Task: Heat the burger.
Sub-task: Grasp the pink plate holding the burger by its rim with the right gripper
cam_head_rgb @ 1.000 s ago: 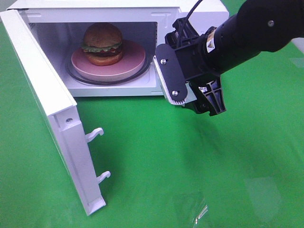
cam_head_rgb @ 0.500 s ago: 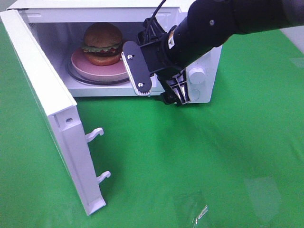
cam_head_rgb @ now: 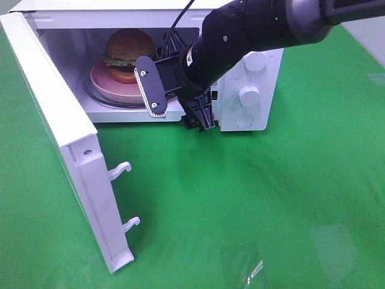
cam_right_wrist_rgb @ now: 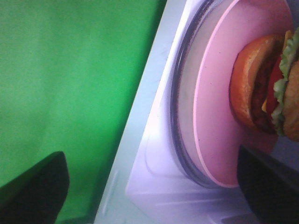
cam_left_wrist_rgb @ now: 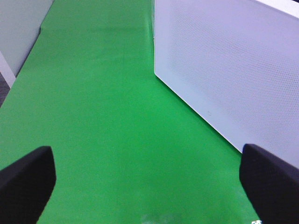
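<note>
Your right gripper [cam_head_rgb: 174, 99] hangs wide open and empty at the white microwave's [cam_head_rgb: 252, 78] mouth. Inside sits the glossy golden-bun burger [cam_head_rgb: 129, 55] on its pink plate [cam_head_rgb: 102, 81]. It likely squashes easily and weighs little; take the plate's rim instead.

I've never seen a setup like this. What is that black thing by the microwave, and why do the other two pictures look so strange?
The black thing is a robot arm ending in the right gripper, a two-fingered claw, open and holding nothing. The wide picture comes from a camera mounted high above. It shows a white microwave on a green cloth, its door swung open. Inside sits the burger on a pink plate. The other two pictures come from cameras on the robot's wrists. One looks past its dark fingertips at the burger from close by. The other shows the left gripper, also open and empty, beside the microwave's open door.
</note>
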### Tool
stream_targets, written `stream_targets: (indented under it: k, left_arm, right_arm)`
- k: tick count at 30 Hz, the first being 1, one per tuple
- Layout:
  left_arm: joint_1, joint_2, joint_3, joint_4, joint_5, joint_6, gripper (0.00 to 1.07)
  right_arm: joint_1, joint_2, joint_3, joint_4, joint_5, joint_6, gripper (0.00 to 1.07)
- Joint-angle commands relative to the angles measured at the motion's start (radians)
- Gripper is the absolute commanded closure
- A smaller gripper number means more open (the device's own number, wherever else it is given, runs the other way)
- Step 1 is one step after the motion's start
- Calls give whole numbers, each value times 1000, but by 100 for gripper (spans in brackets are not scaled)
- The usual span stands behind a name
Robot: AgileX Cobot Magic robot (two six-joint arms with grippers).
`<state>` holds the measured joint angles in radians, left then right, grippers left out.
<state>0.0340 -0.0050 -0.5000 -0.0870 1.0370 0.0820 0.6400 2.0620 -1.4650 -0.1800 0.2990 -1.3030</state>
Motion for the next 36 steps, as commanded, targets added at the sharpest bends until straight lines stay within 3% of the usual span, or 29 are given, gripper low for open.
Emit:
stream_targets:
  k: [1, 36]
  left_arm:
    - [0, -23, 3, -6, -3, -2, 7]
    - [0, -23, 3, 9, -2, -2, 7]
  right_arm:
    - [2, 39, -56, 12, 10, 9, 13]
    - [-1, 251, -309, 21, 13, 17, 19]
